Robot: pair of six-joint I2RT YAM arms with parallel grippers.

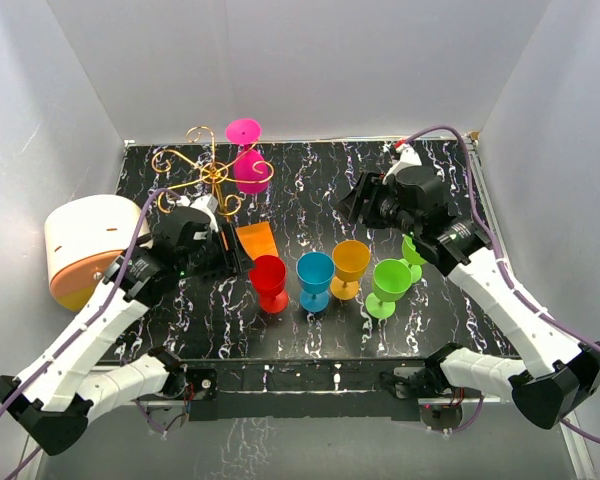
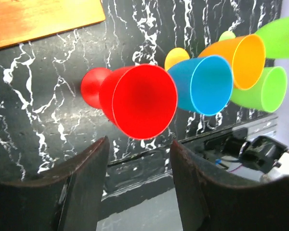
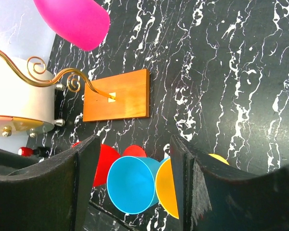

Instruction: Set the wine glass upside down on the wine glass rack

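Note:
The wine glass rack is a gold wire stand on a flat orange base. A pink wine glass hangs upside down on it. Red, blue, orange and green glasses stand upright in a row. My left gripper is open just left of the red glass, whose bowl lies just beyond the fingertips; nothing is between them. My right gripper hovers open and empty behind the row; the blue glass shows far below it.
A white round container with an orange bottom sits at the table's left edge beside the rack. A second green glass stands behind the first, partly hidden by the right arm. White walls enclose the table.

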